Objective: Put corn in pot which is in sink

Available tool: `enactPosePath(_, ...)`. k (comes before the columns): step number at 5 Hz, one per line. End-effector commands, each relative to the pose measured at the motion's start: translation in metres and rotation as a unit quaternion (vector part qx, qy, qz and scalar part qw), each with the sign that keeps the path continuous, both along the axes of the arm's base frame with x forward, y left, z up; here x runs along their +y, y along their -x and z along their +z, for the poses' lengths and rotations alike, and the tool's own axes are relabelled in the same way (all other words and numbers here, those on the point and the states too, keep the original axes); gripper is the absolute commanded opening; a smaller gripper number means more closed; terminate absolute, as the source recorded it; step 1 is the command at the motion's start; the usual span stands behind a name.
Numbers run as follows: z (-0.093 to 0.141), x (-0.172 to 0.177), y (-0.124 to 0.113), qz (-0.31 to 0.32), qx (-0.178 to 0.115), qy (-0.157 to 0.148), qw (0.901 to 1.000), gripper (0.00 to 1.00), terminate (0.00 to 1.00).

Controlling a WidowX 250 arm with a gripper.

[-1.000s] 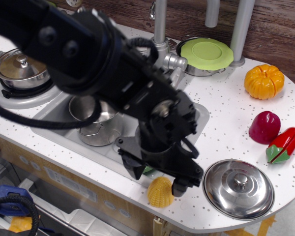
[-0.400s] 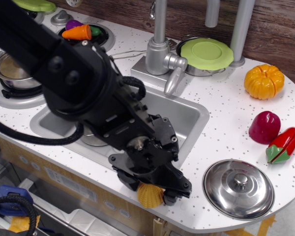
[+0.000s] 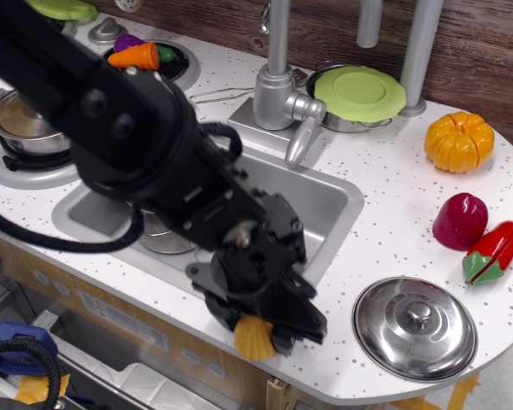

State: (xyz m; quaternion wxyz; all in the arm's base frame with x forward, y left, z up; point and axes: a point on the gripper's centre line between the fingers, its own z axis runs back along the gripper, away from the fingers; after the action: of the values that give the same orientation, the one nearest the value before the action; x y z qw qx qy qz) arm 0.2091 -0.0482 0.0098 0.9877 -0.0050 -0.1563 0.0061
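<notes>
We see the claw (image 3: 258,329) closed around the corn (image 3: 253,338) at the counter's (image 3: 385,213) front edge, just in front of the sink (image 3: 329,201); its long axis looks roughly upright, though mostly hidden. The pot (image 3: 158,232) sits in the sink, largely behind the arm

Yellow ribbed corn (image 3: 252,336), black gripper (image 3: 258,331), grey sink (image 3: 325,205), white speckled countertop (image 3: 393,213), shiny steel pot (image 3: 158,235).
</notes>
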Motion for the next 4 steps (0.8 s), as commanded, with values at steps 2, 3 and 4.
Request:
enactPosePath(2,0.042,0.042,-0.027,-0.083,-0.015,-0.038,0.9957,0.0,0.0)
enactPosePath(3,0.043,0.064,-0.038,-0.103,-0.026,-0.044,0.9933,0.0,0.0)
enactPosePath(4,0.036,0.089,-0.052,-0.125,-0.053,-0.05,0.9895,0.0,0.0)
